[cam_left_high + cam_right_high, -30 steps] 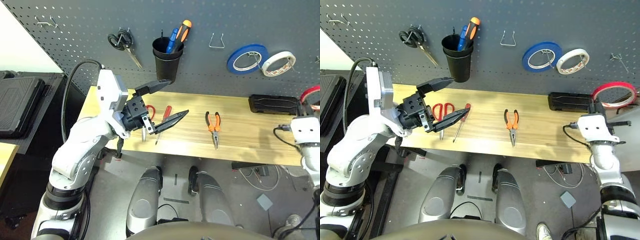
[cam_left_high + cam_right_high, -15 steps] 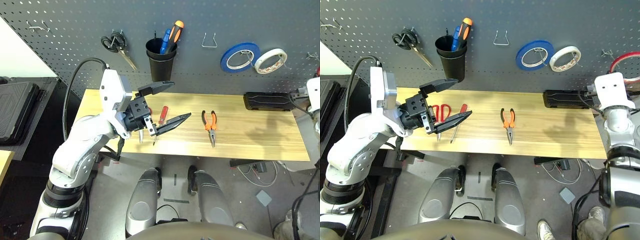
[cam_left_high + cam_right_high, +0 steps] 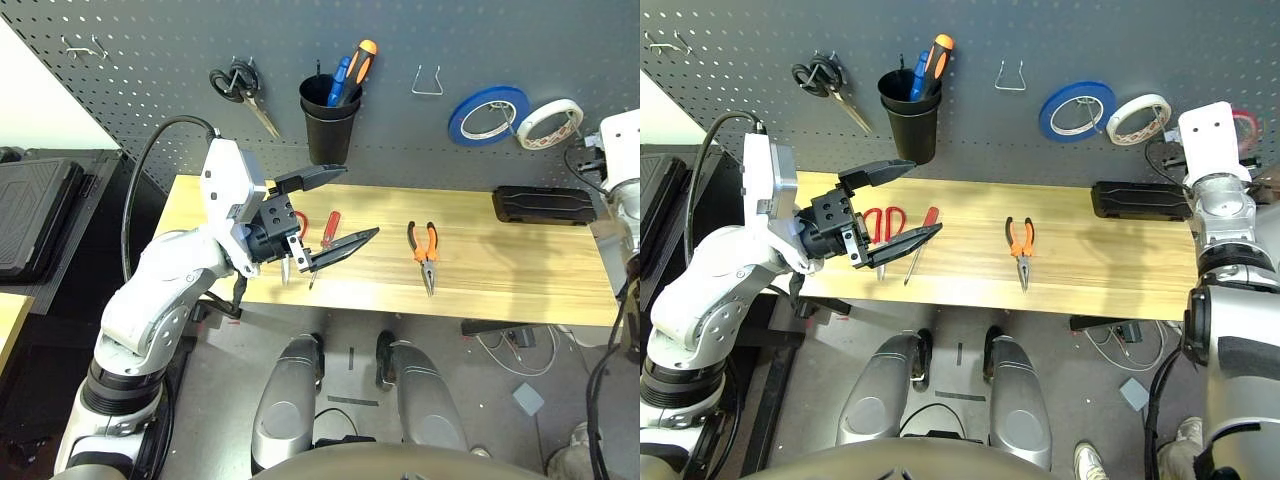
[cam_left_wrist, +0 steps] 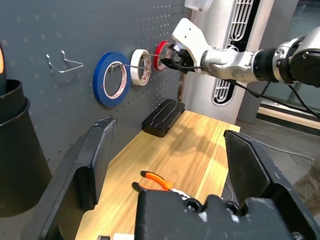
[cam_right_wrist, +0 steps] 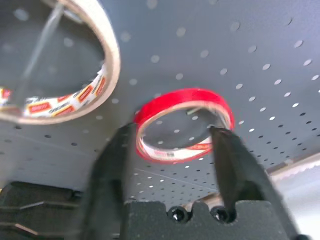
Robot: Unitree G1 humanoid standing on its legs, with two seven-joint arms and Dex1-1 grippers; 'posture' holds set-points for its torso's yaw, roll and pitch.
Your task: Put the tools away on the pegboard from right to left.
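Three tape rings on the pegboard (image 3: 150, 90): blue (image 3: 488, 114), white (image 3: 548, 123), red tape ring (image 5: 182, 125) at the right end. Red ring hangs flat on its hook between my right gripper (image 5: 172, 150) fingers, parted, not clamping. On the counter (image 3: 500, 270): one pliers (image 3: 426, 252), one screwdriver (image 3: 328, 232), one red scissors (image 3: 883, 224), lengthwise front-to-back. Left gripper (image 3: 335, 210) wide open, empty, above the left end.

We see a light wooden worktop (image 3: 520, 270) set against a dark grey wall. Below its front edge lies a grey floor (image 3: 500, 400) with loose cables (image 3: 520, 350). Off its left end stands a black cabinet (image 3: 40, 215), with a white wall (image 3: 40, 100) behind that.
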